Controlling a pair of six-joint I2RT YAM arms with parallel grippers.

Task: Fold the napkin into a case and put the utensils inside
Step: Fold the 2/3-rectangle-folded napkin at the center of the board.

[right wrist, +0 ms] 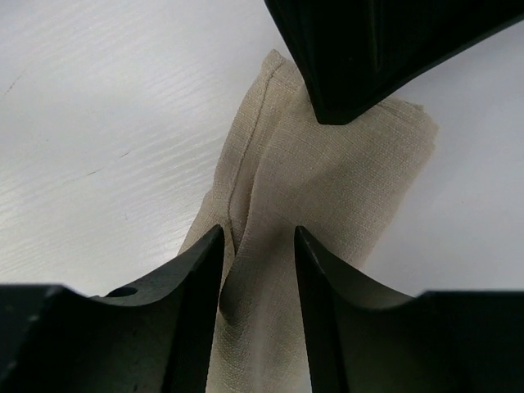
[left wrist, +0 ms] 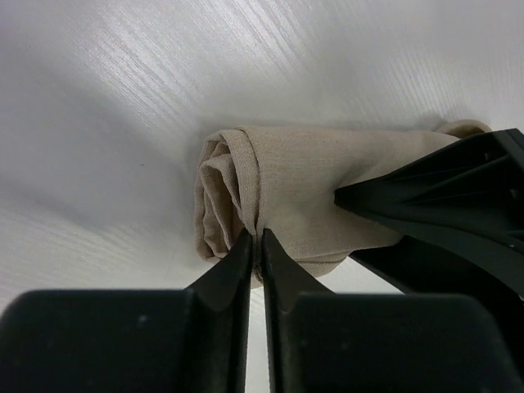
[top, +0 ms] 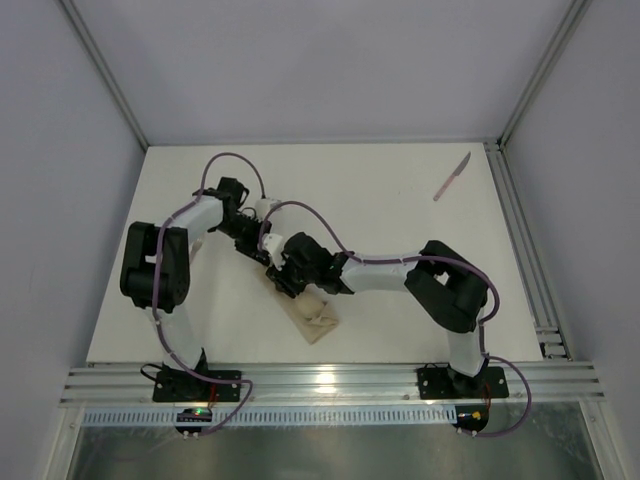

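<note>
Napkin [left wrist: 319, 188] already folded into narrow bundle, fold pinched between closed left jaws; right jaws parted, astride cloth. Knife [top: 452, 177] well beyond both jaws, not yet inserted.

There is one beige napkin [top: 318, 320], folded into a single narrow bundle. Two utensils are in view, one partly hidden beside the left arm, the other a knife [top: 452, 176] with a pinkish handle, well apart from the napkin toward the far right. Two grippers are at the napkin, the left gripper [left wrist: 255, 246] and the right gripper [right wrist: 258, 246]. One white table [top: 400, 210] lies under the napkin.
</note>
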